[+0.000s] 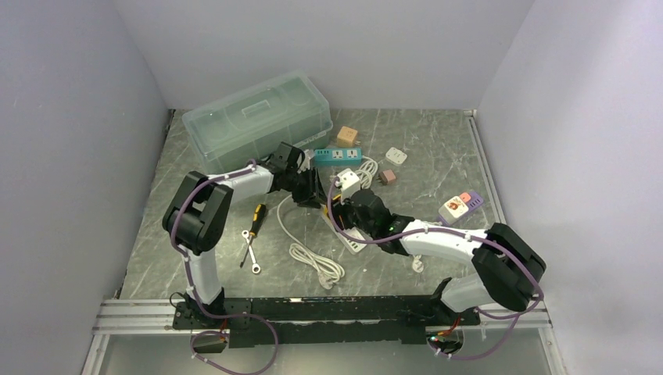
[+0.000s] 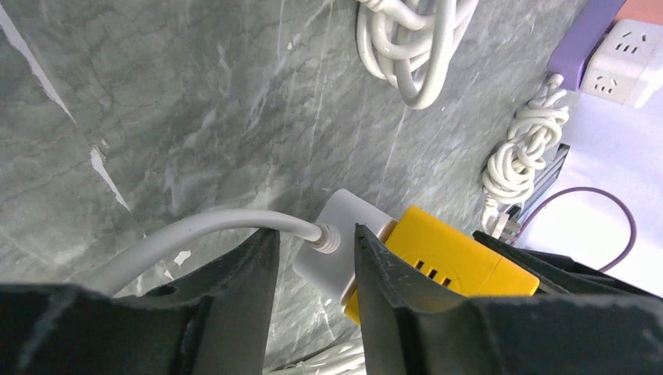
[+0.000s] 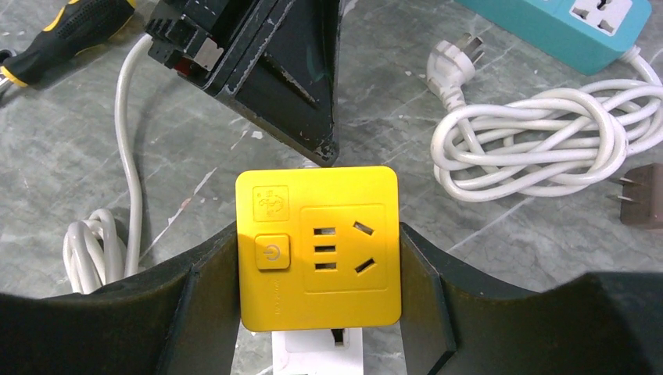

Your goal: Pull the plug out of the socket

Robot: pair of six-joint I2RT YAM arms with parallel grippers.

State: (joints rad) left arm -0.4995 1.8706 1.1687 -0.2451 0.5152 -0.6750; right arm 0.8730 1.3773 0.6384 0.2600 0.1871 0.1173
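Note:
A yellow socket cube [image 3: 318,246] is held between the fingers of my right gripper [image 3: 319,234], which is shut on its two sides. A white plug [image 2: 344,242] with a white cable [image 2: 195,234] is seated in the cube's far face [image 2: 446,258]. My left gripper [image 2: 313,230] is open, with its fingertips on either side of the cable's collar at the back of the plug. In the right wrist view the plug is hidden behind the cube, and the left gripper [image 3: 289,86] reaches the cube's far edge. In the top view both grippers [image 1: 313,191] [image 1: 348,207] meet mid-table.
A white power strip [image 3: 320,348] lies under the cube. A clear lidded box [image 1: 258,117] stands at the back left. A teal power strip [image 3: 578,27], a coiled white cable [image 3: 539,141], a brown adapter [image 3: 645,195], a screwdriver [image 1: 256,219], a wrench [image 1: 250,254] and a purple strip [image 1: 461,207] lie around.

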